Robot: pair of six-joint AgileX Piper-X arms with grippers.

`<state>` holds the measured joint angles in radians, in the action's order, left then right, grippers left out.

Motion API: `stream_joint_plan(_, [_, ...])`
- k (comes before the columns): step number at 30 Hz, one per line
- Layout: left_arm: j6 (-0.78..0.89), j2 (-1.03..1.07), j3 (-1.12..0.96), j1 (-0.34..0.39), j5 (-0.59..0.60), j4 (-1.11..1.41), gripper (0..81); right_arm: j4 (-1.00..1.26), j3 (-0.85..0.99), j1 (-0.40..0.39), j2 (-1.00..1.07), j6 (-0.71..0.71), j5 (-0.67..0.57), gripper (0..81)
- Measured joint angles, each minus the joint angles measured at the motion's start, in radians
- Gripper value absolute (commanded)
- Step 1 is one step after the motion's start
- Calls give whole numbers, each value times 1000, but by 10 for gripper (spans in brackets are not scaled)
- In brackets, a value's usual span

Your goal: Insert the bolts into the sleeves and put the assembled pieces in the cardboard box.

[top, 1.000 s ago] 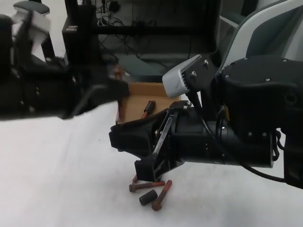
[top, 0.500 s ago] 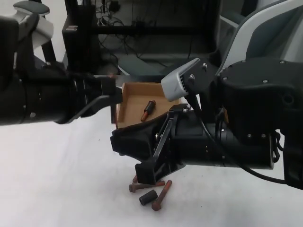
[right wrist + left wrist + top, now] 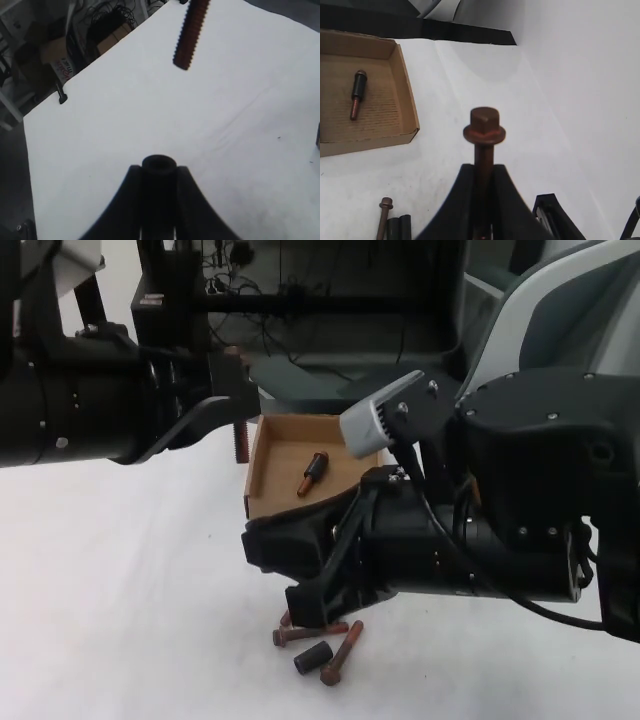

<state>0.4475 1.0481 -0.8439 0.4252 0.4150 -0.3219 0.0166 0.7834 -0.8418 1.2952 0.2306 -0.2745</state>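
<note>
My left gripper [image 3: 482, 172] is shut on a rusty bolt [image 3: 484, 131], head toward the camera. In the high view that bolt [image 3: 240, 441] hangs thread-down by the left wall of the cardboard box [image 3: 282, 491]. My right gripper [image 3: 159, 172] is shut on a black sleeve [image 3: 159, 166], open end up, and the bolt's threaded tip [image 3: 190, 35] hovers beyond it, apart from it. One assembled piece [image 3: 312, 472] lies inside the box [image 3: 406, 82]. Two loose bolts [image 3: 306, 633] and a black sleeve [image 3: 312, 656] lie on the white bench near the front.
The right arm's bulky black body [image 3: 470, 540] hides the bench's middle and right. Dark racks and cables [image 3: 300, 300] stand behind the bench. Open white bench [image 3: 120, 590] stretches to the left. More loose parts [image 3: 395, 225] lie below the box in the left wrist view.
The left arm has risen and drawn back to the left, so the bolt now hangs by the box's left wall and the box interior shows. The right arm barely shifted.
</note>
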Motion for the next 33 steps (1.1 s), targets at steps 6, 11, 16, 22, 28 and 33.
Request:
stream_joint_plan(6, [0, 0, 0, 0, 0, 0, 17, 17, 0, 0, 0, 71, 12, 4])
stream_joint_plan(11, [0, 0, 0, 0, 0, 0, 17, 19, 0, 0, 0, 101, 22, 4])
stream_joint_plan(16, [0, 0, 0, 2, 0, -2, 17, 44, 0, 0, 0, 138, 37, 4])
stream_joint_plan(22, [0, 0, 0, 4, 0, -4, 17, 65, 1, 0, 0, 146, 44, 4])
stream_joint_plan(28, [0, 0, 0, 4, 0, -7, 17, 65, 1, 0, 0, 152, 44, 4])
stream_joint_plan(33, [0, 0, 0, 9, 0, -7, 17, 76, 1, 0, 0, 157, 44, 4])
